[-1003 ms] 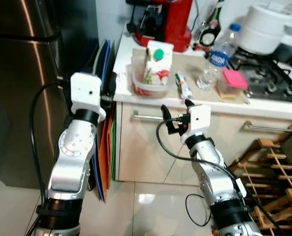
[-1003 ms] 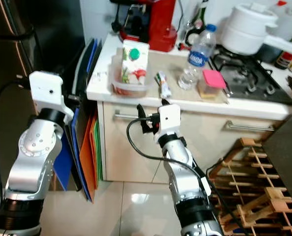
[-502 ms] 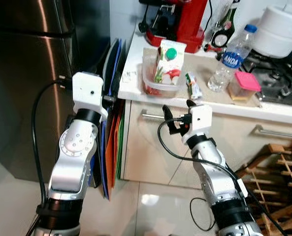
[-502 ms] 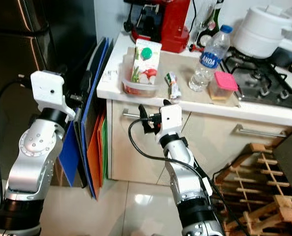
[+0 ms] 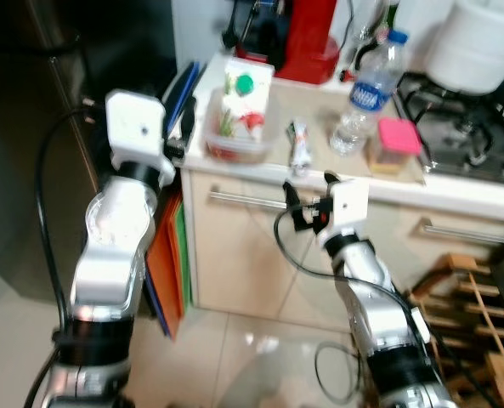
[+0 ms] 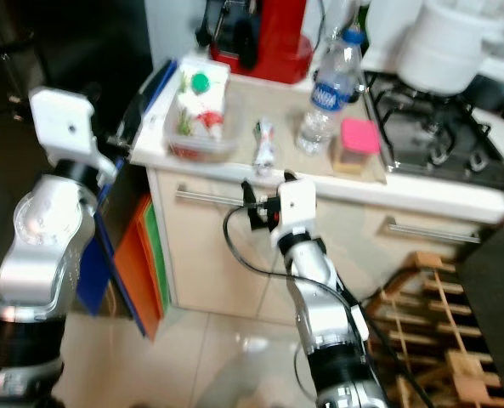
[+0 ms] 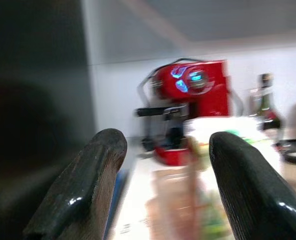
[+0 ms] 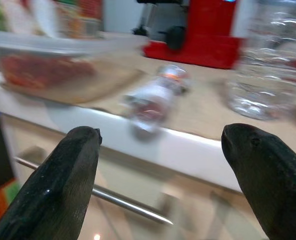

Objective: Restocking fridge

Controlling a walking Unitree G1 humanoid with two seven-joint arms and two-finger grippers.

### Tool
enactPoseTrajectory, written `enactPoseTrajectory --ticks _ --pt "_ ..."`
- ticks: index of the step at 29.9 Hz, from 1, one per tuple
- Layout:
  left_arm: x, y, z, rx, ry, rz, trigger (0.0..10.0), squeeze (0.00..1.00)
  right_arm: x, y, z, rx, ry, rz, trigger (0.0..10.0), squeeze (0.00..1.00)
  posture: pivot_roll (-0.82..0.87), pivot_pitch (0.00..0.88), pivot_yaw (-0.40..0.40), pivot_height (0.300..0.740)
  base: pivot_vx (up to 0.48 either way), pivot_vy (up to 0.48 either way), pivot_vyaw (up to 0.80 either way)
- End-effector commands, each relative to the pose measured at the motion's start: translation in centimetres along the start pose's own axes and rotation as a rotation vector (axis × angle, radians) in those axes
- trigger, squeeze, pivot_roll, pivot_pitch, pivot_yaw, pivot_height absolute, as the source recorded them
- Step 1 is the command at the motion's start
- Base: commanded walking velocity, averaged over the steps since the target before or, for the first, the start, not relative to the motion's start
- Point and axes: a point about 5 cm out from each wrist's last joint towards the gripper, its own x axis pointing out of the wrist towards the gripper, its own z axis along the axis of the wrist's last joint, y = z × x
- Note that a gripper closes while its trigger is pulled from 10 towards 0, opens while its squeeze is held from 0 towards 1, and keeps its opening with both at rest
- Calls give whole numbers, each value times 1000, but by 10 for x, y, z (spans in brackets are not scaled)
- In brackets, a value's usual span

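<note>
You're standing at the beige tabletop (image 5: 336, 161) with both arms raised in front of the cream cabinet below it. Your right hand (image 5: 309, 197) hangs just below the tabletop's front edge, by the long steel drawer handle (image 5: 243, 200), its two black fingers (image 8: 63, 185) spread wide and holding nothing. Straight past them, near the front edge, lies a small white tube-shaped packet (image 5: 299, 155).

Your left hand (image 7: 162, 185) is up at the tabletop's left corner, fingers (image 7: 83, 190) wide apart too, empty, looking along the surface toward the red coffee machine (image 7: 192, 105) at the back.

The goods for the fridge all sit on the tabletop. The white carton with a green cap (image 5: 245, 104) stands in a clear plastic tub of red food (image 5: 231, 144) at the left end. Right of the packet stands a clear water bottle with a blue cap and label (image 5: 364, 98), and beside that a small container with a pink lid (image 5: 394, 140). Further right is the gas hob (image 5: 468, 140), carrying a white pot (image 5: 477, 42).

Left of the tabletop rises the dark steel fridge (image 5: 31, 127), and in the gap between them stand blue, orange and green flat boards (image 5: 168, 263) on edge. Everything is a bit blurred.
</note>
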Motion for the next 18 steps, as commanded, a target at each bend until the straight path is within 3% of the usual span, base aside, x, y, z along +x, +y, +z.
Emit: enactPoseTrajectory --ticks 1,9,18 --pt "6 -5 2 -6 8 -38 10000 0 0 -2 2 3 -10 -10 10000 0 78 0 -56 740 0 0 0" --pt "26 -16 8 -44 19 -93 10000 0 -1 0 2 0 -6 1 10000 0 65 0 -62 740 0 0 0" --pt "46 -30 -11 -39 63 -155 10000 0 -6 -1 2 -9 0 5 10000 0 25 12 -67 740 0 0 0"
